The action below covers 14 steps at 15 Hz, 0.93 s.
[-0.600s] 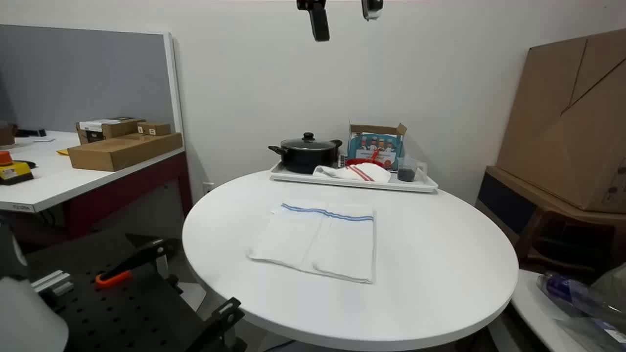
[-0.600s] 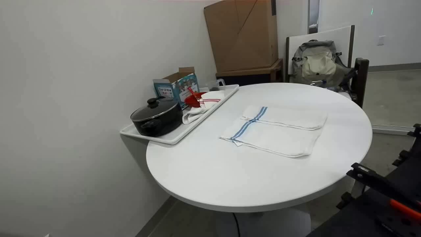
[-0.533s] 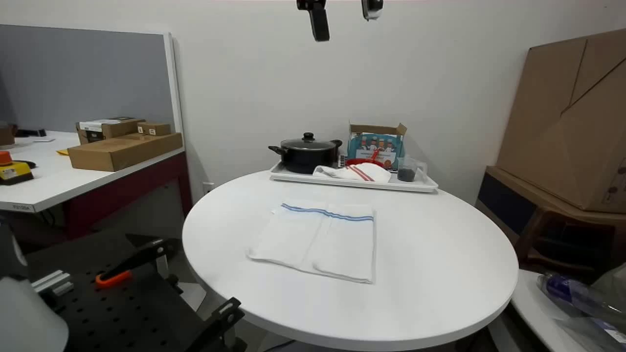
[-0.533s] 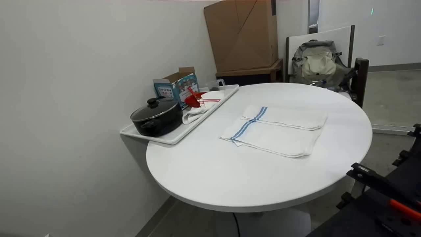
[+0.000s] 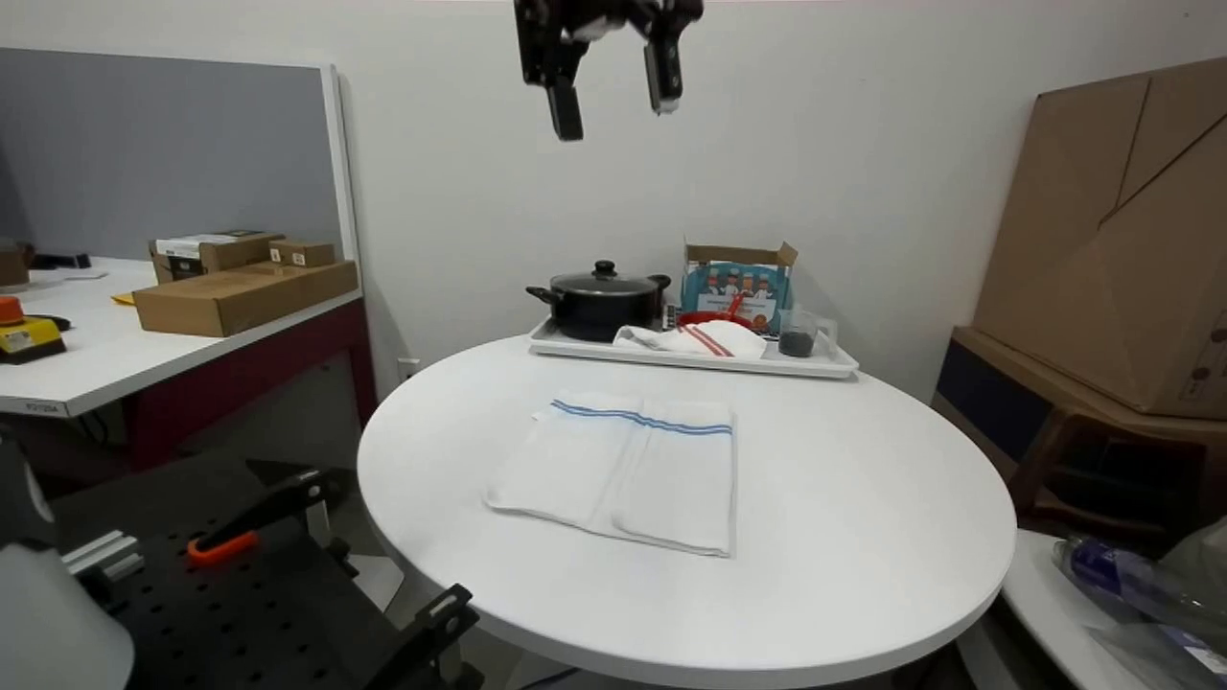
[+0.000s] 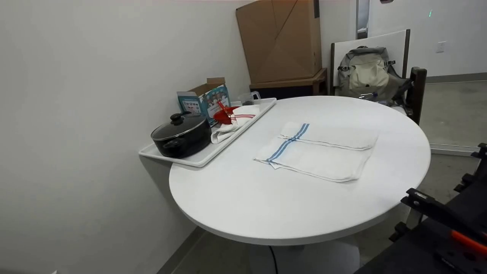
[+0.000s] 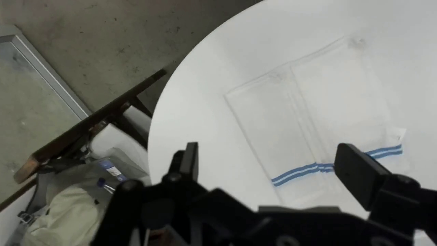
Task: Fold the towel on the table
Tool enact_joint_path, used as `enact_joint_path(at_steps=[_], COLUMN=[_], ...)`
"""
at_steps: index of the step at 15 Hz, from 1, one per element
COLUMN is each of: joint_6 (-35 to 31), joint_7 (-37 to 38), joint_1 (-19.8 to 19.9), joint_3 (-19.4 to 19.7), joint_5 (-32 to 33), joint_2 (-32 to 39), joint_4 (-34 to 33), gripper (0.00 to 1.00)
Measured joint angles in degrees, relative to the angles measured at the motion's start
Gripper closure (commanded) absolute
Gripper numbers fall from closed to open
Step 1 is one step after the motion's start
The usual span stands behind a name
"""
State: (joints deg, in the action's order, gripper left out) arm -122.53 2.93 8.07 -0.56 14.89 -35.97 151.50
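The white towel with a blue double stripe (image 5: 623,479) lies flat on the round white table (image 5: 863,537). It also lies there in an exterior view (image 6: 323,158) and in the wrist view (image 7: 283,130). Its two sides are folded inward and meet at a seam near the middle. The stripe runs along the end nearer the tray. My gripper (image 5: 615,117) is open and empty, high above the table and apart from the towel. In the wrist view the gripper (image 7: 268,153) has its fingers wide apart; one finger covers part of the stripe.
A white tray (image 5: 690,360) at the table's far edge holds a black pot (image 5: 604,305), a red-striped cloth (image 5: 714,337), a red pan, a blue box (image 5: 736,287) and a clear cup (image 5: 798,333). A backpack (image 6: 367,76) rests on a chair beside the table.
In an exterior view my gripper has come lower and moved left, showing more of both fingers. A dark tip now shows at the top edge of an exterior view. The towel has not moved.
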Motion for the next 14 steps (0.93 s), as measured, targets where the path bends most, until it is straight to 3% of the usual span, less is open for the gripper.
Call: enact_joint_path(at_steps=[8, 14], joint_6=[-6.4, -15.3], joint_7=[-2.6, -0.2], joint_1=[-8.8, -10.1], joint_3=[-7.1, -12.9], joint_5=[4.8, 18.1], joint_2=[7.8, 15.3], joint_4=[8.2, 8.0], gripper=[0.0, 0.0])
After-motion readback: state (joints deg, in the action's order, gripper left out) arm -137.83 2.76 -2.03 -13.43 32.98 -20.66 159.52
